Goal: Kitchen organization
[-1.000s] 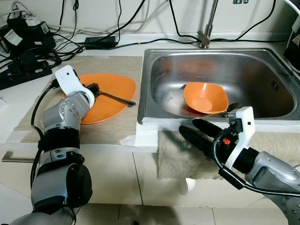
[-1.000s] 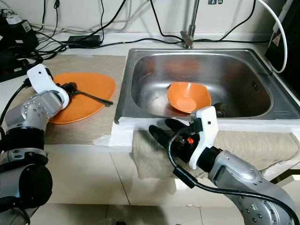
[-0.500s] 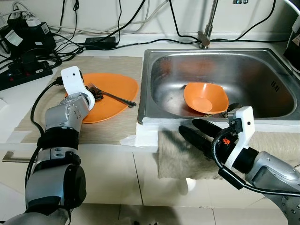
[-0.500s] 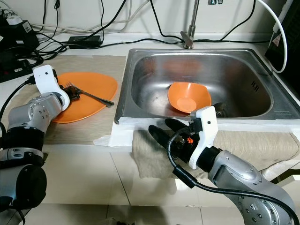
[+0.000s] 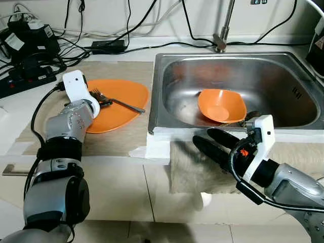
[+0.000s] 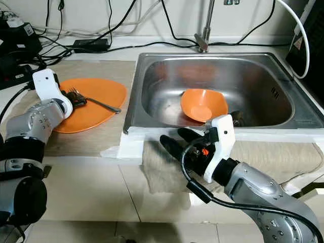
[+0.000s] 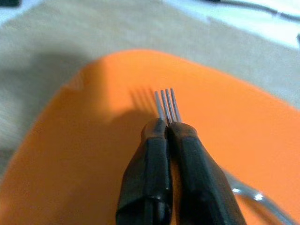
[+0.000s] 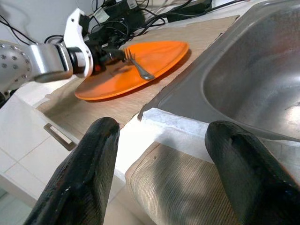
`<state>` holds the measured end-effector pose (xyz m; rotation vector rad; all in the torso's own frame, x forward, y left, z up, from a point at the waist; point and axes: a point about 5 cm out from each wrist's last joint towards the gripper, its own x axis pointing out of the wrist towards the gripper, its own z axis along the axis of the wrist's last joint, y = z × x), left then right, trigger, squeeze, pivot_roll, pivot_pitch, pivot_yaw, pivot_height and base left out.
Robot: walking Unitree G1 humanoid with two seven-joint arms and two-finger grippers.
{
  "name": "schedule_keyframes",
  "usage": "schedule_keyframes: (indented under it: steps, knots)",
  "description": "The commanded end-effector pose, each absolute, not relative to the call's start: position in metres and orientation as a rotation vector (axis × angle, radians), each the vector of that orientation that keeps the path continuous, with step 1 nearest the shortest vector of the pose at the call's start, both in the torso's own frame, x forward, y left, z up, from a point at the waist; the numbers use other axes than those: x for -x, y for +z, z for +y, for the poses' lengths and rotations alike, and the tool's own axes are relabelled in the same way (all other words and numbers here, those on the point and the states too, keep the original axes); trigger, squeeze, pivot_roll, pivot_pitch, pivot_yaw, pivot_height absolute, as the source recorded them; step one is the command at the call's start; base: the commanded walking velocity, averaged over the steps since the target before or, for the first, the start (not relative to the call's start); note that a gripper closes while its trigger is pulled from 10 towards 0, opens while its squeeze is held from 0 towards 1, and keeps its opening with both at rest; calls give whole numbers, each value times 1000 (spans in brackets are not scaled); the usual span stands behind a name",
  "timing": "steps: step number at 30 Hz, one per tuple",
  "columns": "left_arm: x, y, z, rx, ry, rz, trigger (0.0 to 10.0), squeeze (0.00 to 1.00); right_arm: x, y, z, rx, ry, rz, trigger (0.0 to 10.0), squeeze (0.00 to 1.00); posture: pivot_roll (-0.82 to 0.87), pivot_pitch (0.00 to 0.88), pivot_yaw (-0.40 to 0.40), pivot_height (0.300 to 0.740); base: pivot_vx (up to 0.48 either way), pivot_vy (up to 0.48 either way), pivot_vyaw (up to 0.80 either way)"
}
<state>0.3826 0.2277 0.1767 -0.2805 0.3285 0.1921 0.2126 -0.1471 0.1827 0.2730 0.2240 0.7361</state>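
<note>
Left gripper (image 7: 168, 129) fingers pinching fork (image 5: 117, 102) over orange plate (image 5: 126, 93), right gripper (image 8: 166, 140) fingers wide apart, holding nothing

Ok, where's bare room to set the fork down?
Free: sink floor behind the orange bowl, and the mat strip between orange plate and counter edge. Crowded: cables at the back left. Left tool grips the fork.

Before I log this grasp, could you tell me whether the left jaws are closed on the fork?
Yes, the left gripper is pinched shut on the fork, tines poking out over the plate.
</note>
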Motion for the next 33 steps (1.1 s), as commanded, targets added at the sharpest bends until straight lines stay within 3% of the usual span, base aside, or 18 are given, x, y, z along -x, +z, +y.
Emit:
schedule_keyframes:
  steps: [1, 22, 33]
  knots:
    - [-385, 201, 234, 278, 194, 251, 0, 0, -212, 185, -146, -266, 746, 216, 10000, 0, -92, 0, 79, 740, 0, 0, 0]
    - [-384, 213, 238, 272, 201, 210, 0, 0, -212, 183, -147, -265, 749, 226, 10000, 0, -94, 0, 77, 740, 0, 0, 0]
    - [-386, 257, 223, 394, 116, 66, 0, 0, -215, 181, -149, -265, 726, 225, 10000, 0, -88, 0, 76, 740, 0, 0, 0]
